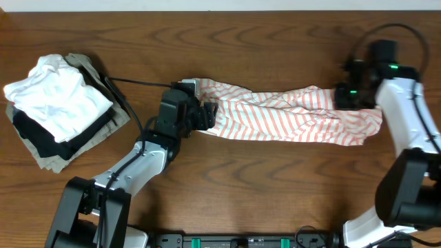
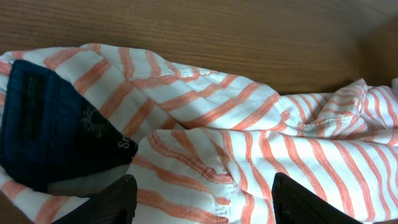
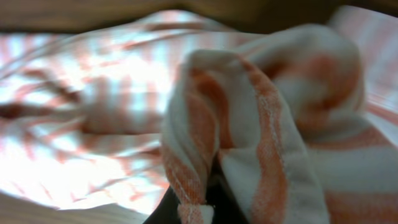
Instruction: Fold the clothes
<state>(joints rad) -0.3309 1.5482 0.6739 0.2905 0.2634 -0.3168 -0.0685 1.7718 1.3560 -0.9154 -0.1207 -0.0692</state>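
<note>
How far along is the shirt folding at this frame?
Done: nothing folded; the shirt lies bunched in a long strip across the table. In hand: the right gripper is shut on one end, the left gripper open over the collar end. Left: spreading it flat and every fold.

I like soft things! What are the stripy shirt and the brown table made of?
The white shirt with thin orange-red stripes looks like soft woven cloth, maybe cotton: matte, rumpled, weave showing at the seams. The brown table looks like wood or wood-look laminate: swirling grain, slight sheen.
</note>
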